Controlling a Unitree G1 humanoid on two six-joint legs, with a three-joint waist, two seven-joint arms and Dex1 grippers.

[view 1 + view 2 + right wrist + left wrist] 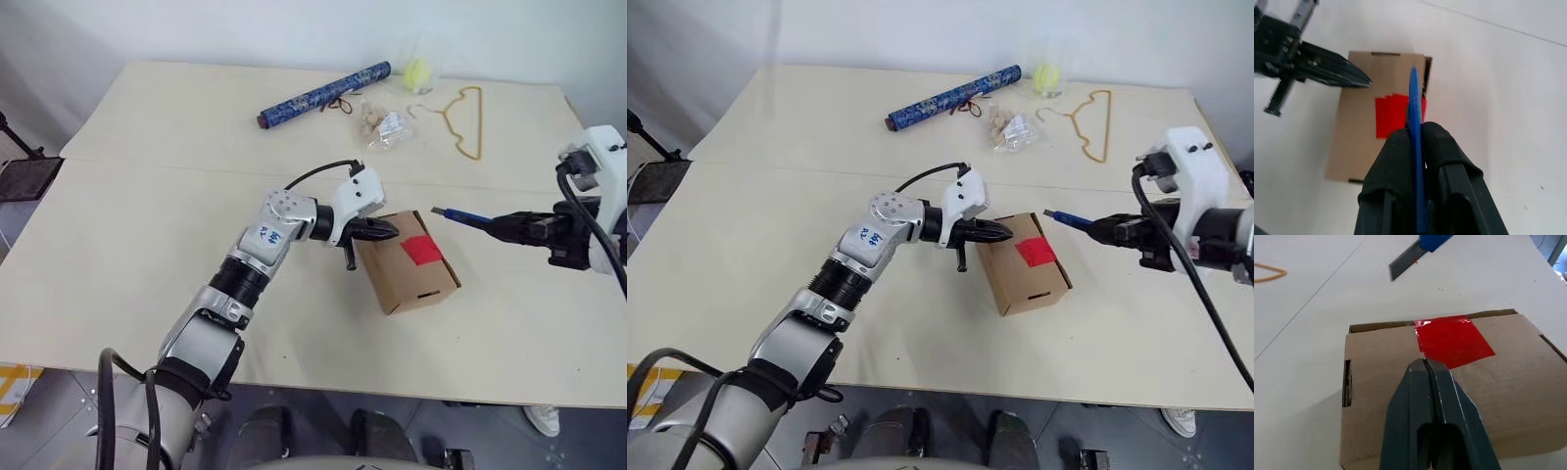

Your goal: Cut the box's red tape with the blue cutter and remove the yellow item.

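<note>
A small brown cardboard box (409, 269) lies on the table's middle with a square of red tape (422, 250) over its top seam. My left gripper (389, 231) is shut and empty, with its tips over the box's top just left of the tape (1452, 340). Whether the left gripper touches the cardboard I cannot tell. My right gripper (509, 226) is shut on the blue cutter (460, 214). The cutter's blade (1404, 263) points at the box from the right, a short way above and apart from it. The yellow item is in sight.
At the table's far side lie a long patterned blue roll (323, 94), a clear bag of small bits (384, 125), a clear cup with a pale yellow-green ball (419, 70) and a tan wire hanger (466, 119). The table's front edge (411, 392) runs some way below the box.
</note>
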